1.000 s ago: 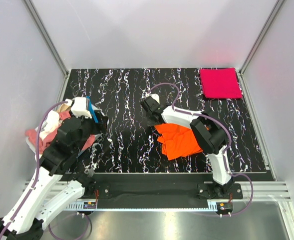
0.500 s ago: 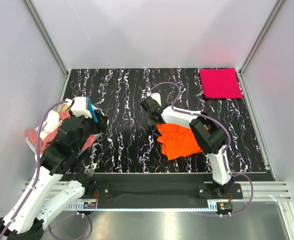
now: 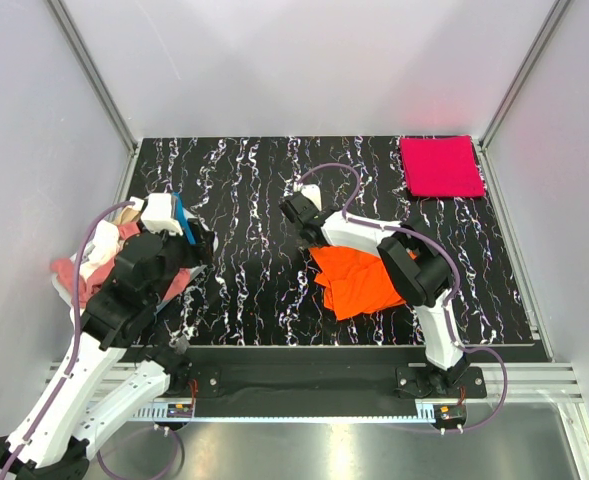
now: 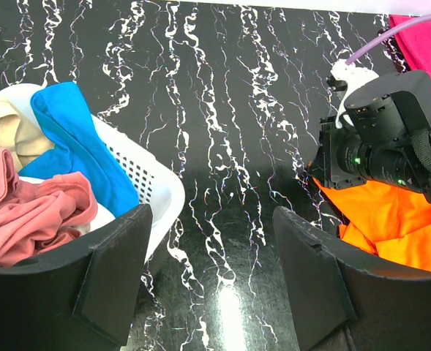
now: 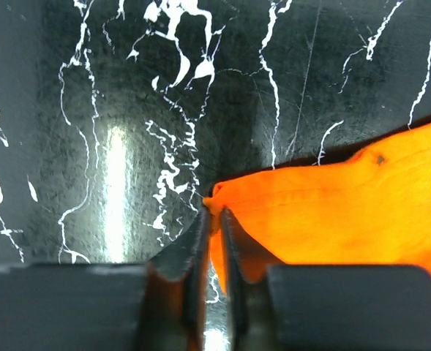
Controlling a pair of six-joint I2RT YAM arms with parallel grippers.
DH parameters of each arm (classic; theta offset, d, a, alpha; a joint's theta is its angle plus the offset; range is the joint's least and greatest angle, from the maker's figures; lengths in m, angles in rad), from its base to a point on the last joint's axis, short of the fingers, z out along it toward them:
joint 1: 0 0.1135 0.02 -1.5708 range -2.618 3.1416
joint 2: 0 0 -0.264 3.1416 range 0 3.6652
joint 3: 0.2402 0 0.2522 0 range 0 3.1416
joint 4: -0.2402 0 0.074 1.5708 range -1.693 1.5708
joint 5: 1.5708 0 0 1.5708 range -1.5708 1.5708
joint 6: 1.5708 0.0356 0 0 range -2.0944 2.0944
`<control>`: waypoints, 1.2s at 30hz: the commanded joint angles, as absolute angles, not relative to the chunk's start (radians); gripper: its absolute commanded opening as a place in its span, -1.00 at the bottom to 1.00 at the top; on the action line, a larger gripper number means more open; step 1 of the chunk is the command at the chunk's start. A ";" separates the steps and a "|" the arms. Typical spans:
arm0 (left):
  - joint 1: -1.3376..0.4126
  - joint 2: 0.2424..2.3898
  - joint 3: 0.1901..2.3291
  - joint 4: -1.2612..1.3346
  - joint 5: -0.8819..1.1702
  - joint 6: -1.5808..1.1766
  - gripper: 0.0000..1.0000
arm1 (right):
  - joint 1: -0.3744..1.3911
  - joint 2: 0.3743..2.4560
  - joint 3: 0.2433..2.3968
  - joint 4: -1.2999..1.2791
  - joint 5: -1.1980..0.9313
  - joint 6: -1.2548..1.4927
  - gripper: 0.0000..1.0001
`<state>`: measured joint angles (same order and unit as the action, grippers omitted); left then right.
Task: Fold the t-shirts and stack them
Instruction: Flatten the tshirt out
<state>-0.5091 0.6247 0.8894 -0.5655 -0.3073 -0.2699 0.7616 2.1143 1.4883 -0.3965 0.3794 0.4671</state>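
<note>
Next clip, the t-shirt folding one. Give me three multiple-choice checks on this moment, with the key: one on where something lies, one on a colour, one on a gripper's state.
1. Where on the table does the folded crimson-pink t-shirt lie?
A. near left corner
B. far right corner
C. centre

2. What colour is the t-shirt draped over the basket rim towards the table's middle?
A. green
B. yellow
C. blue

3. What is the right gripper doing?
A. pinching a corner of the orange t-shirt
B. standing wide open over bare table
C. gripping the basket

Key:
1 B: the top view shows it against the far right edge.
2 C: the left wrist view shows the blue t-shirt hanging over the white rim.
3 A: the right wrist view shows the jaws nearly shut on orange cloth.
</note>
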 commanded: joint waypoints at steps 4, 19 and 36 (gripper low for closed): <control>-0.503 0.638 0.890 -0.505 -0.293 -0.270 0.45 | 0.761 2.128 1.474 -0.445 0.405 0.465 -1.00; -0.532 0.882 0.816 -0.355 0.215 -0.587 0.35 | 0.603 1.340 1.534 -0.828 0.707 0.480 -1.00; -0.801 1.621 0.979 -0.101 0.166 -0.638 0.19 | 0.595 1.003 1.413 -0.870 0.718 0.509 -1.00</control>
<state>-0.7898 1.5810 0.9035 -0.1844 0.1814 -0.6369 0.5900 1.0279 1.4189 -0.8734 0.7132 0.4950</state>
